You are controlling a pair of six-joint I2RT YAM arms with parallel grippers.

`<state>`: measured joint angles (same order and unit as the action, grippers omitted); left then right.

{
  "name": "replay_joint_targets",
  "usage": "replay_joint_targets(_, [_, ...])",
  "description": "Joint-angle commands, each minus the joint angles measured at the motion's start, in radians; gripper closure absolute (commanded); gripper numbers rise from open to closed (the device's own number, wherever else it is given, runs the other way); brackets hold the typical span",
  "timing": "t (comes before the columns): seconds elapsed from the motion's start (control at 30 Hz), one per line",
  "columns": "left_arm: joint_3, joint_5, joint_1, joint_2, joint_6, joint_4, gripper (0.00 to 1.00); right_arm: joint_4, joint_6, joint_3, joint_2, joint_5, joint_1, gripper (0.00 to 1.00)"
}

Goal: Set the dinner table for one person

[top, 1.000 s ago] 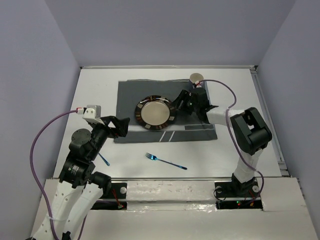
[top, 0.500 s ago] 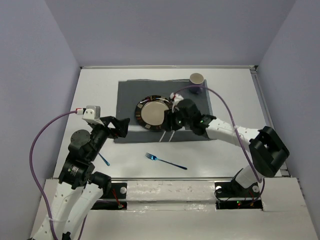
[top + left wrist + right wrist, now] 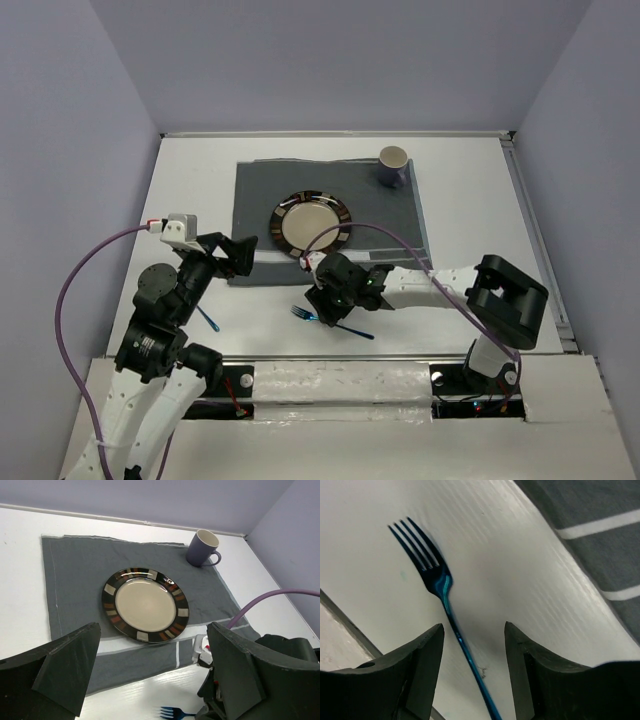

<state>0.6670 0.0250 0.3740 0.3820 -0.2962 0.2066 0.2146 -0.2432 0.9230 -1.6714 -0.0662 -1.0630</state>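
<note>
The white dinner table (image 3: 470, 200) carries a dark grey striped placemat (image 3: 265, 185) with a dark-rimmed plate (image 3: 312, 226) and a purple mug (image 3: 393, 165) at its back right corner. A blue fork (image 3: 345, 326) lies on the bare table in front of the mat. My right gripper (image 3: 322, 302) is open, low over the fork. In the right wrist view the fork's handle (image 3: 451, 611) runs between the two fingers of the gripper (image 3: 474, 632). My left gripper (image 3: 243, 255) is open and empty at the mat's front left corner. The left wrist view also shows the plate (image 3: 145, 604) and mug (image 3: 202, 547).
A second blue utensil (image 3: 208, 319) lies by the left arm, partly hidden under it. A finger of the left gripper fills the lower right of the left wrist view. Purple walls close off the table's left, back and right sides.
My right arm has swung from beside the mug at the back right, across the mat, down to the fork at the front. The mug now shows fully. The left arm has barely moved.
</note>
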Motion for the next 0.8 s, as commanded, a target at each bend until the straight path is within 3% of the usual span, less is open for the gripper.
replay_joint_targets(0.0, [0.005, 0.0, 0.006, -0.012, 0.011, -0.038, 0.01, 0.043, 0.022, 0.06, -0.037, 0.035, -0.054, 0.46])
replay_joint_targets(0.03, [0.005, -0.002, 0.006, -0.014, 0.011, -0.036, 0.01, 0.043, 0.015, 0.068, -0.048, 0.04, -0.054, 0.48])
replay_joint_targets(0.17, [0.006, -0.004, 0.005, -0.028, 0.011, -0.038, 0.01, 0.051, 0.002, 0.099, -0.068, 0.094, -0.077, 0.97])
replay_joint_targets(0.23, [0.005, -0.004, 0.006, -0.032, 0.011, -0.038, 0.01, 0.052, -0.005, 0.112, -0.07, 0.097, -0.086, 0.98])
replay_joint_targets(0.3, [0.005, -0.005, 0.005, -0.035, 0.011, -0.038, 0.01, 0.061, -0.007, 0.131, -0.073, 0.103, -0.086, 0.92])
replay_joint_targets(0.4, [0.006, -0.003, 0.005, -0.035, 0.011, -0.038, 0.01, 0.081, -0.008, 0.148, -0.07, 0.126, -0.095, 1.0])
replay_joint_targets(0.6, [0.008, -0.014, 0.006, -0.042, 0.008, -0.036, 0.01, 0.063, -0.086, 0.206, -0.022, 0.193, -0.095, 1.0])
replay_joint_targets(0.77, [0.011, -0.048, 0.002, -0.045, 0.006, -0.036, 0.01, 0.008, -0.126, 0.367, -0.04, 0.264, -0.095, 1.0])
